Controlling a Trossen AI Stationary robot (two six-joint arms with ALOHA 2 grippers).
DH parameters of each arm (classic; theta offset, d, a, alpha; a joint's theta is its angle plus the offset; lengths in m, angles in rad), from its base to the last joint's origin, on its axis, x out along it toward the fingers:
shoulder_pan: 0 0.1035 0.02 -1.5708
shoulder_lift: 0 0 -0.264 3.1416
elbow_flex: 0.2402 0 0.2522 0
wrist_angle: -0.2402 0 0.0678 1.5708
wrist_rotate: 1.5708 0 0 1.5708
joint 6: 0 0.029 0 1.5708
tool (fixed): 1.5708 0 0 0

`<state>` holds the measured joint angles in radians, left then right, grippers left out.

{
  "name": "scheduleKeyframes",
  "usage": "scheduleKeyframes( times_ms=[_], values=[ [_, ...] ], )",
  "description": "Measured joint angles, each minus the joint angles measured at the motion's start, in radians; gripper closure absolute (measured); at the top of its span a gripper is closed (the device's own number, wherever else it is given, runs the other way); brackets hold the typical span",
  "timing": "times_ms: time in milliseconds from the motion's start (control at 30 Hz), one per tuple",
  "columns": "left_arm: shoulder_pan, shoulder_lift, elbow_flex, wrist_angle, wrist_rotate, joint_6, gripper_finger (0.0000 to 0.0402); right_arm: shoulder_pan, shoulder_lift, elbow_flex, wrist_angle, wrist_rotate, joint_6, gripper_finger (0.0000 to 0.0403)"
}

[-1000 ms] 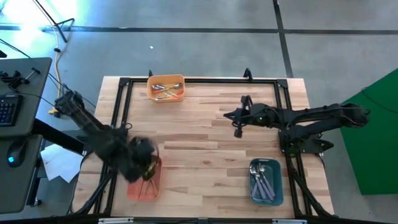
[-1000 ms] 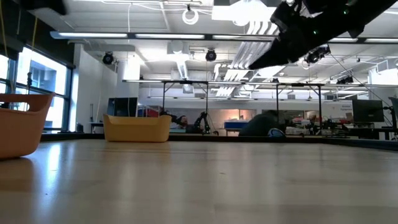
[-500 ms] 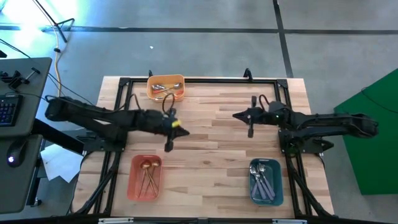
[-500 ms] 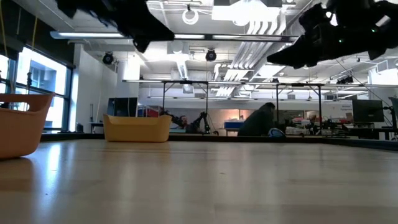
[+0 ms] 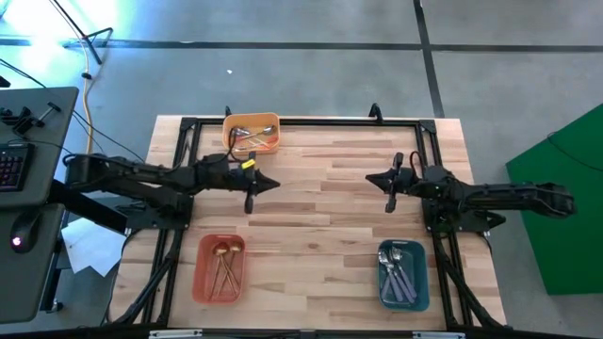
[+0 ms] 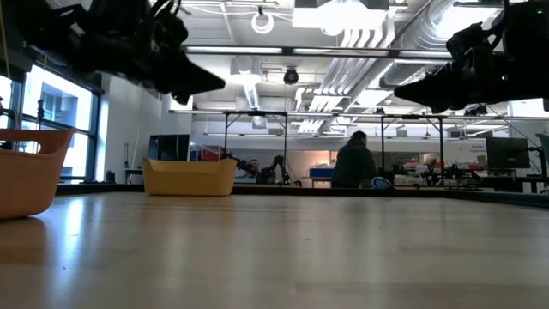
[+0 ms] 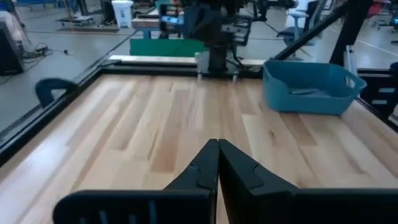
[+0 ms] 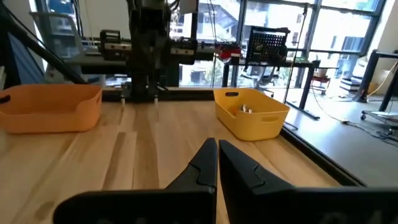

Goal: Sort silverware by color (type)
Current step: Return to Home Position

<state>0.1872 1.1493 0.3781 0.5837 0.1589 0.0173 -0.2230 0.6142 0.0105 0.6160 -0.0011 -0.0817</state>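
No spoon lies on the table; all I see are in bins. Gold spoons [image 5: 224, 264] lie in the red-orange bin [image 5: 203, 282] at the near left. Blue-purple-handled spoons [image 5: 402, 273] fill the teal bin [image 5: 384, 287] at the near right. Silver spoons with orange handles [image 5: 251, 136] rest in the yellow bin [image 5: 230, 139] at the far edge. My left gripper [image 5: 274, 184] [image 7: 217, 149] hovers shut and empty left of the table's middle. My right gripper [image 5: 369, 177] [image 8: 217, 148] hovers shut and empty, facing it from the right.
A black frame [image 5: 301, 121] runs round the tabletop. Bare wood [image 5: 320, 226] lies between the two grippers and the near bins. In the low view a person [image 6: 353, 163] shows in the room far behind the table.
My left gripper has moved from over the red-orange bin and swung toward the far edge and the table's middle, ending level and pointing right. The gold spoons in that bin, hidden before, show now. My right gripper has drawn back toward the table's right edge.
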Motion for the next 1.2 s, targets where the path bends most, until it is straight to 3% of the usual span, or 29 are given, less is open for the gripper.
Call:
scheduleKeyframes(
  times_ms=[333,633,933,1200],
  values=[
    [0.069,-0.124,-0.232,0.231,-0.014,-0.047,0.0401,-0.075,-0.228,0.0,-0.276,-0.011,-0.008,0.0403],
    [0.123,-0.333,-0.368,0.222,-0.045,-0.074,0.0401,-0.132,-0.429,-0.001,-0.438,-0.081,-0.004,0.0403],
    [0.122,-0.571,-0.366,-0.079,-0.132,-0.059,0.0401,-0.132,-0.616,-0.001,-0.589,-0.042,-0.001,0.0403],
    [0.122,-0.939,-0.366,-0.449,-0.172,-0.067,0.0401,-0.13,-0.614,-0.001,-0.587,-0.031,-0.012,0.0403]
  ],
)
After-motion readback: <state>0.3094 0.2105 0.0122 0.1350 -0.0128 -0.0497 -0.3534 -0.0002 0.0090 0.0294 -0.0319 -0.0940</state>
